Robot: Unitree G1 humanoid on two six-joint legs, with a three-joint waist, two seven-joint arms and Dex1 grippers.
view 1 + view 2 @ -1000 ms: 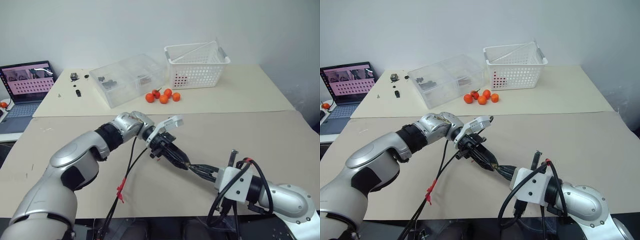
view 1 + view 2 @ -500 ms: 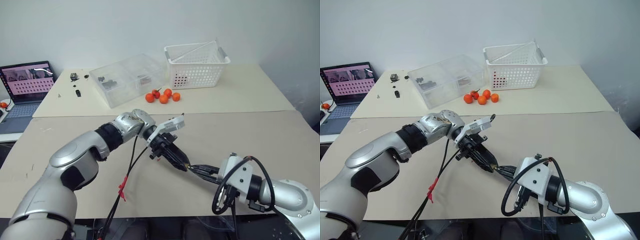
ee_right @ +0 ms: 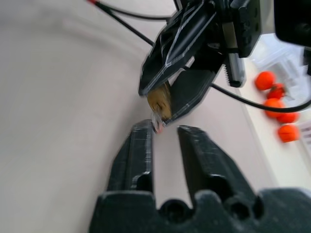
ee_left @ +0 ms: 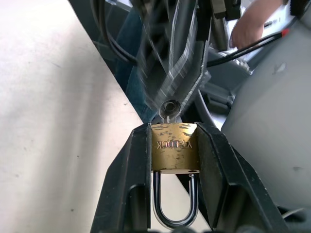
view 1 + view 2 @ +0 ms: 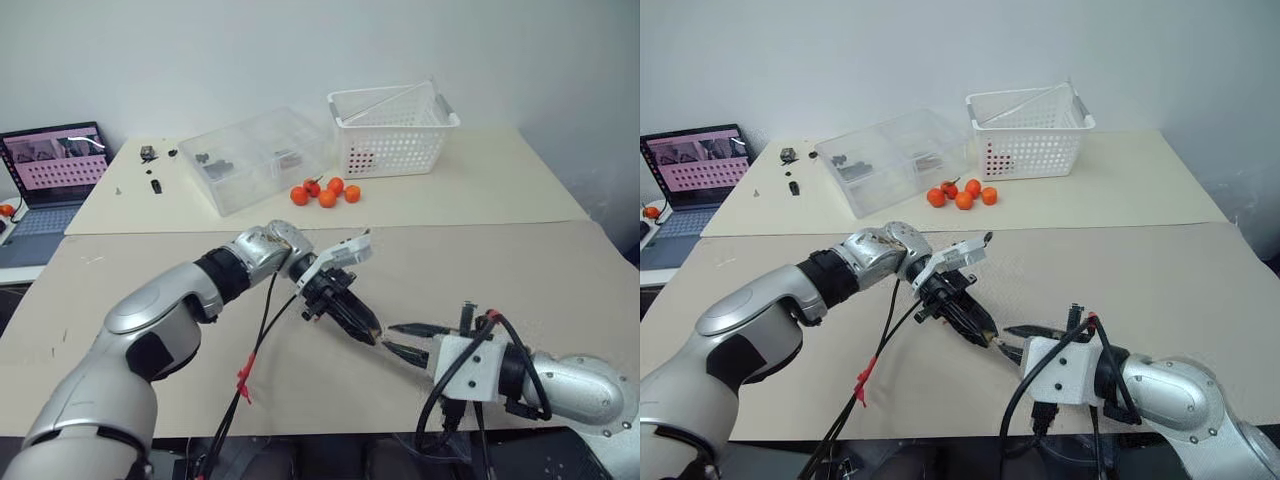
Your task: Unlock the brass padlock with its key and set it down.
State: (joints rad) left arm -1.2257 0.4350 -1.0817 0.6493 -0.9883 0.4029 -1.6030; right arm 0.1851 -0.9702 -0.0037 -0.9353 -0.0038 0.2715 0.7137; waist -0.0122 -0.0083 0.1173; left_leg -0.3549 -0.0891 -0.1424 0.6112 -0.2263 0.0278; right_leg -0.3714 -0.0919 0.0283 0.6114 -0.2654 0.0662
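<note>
Overhead: beige desk (image 5: 520,270) against a white wall, laptop (image 5: 55,165) at its far left corner. Left gripper (image 5: 362,328) clamped on something hidden by its fingers; right gripper (image 5: 403,338) parted just beside it.

Left wrist: brass padlock (image 4: 174,149) pinched between both fingers, long axis along them, shackle toward the wrist, key (image 4: 170,108) in its outer end.

Right wrist: blurred, fingers (image 3: 138,150) apart, holding nothing.

The brass padlock (image 4: 174,148) bears stamped letters on its face, seen upside down in the left wrist view; they seem to end in "LOCK", the first letters unclear. The laptop (image 5: 55,165) screen's content is too small to read.
</note>
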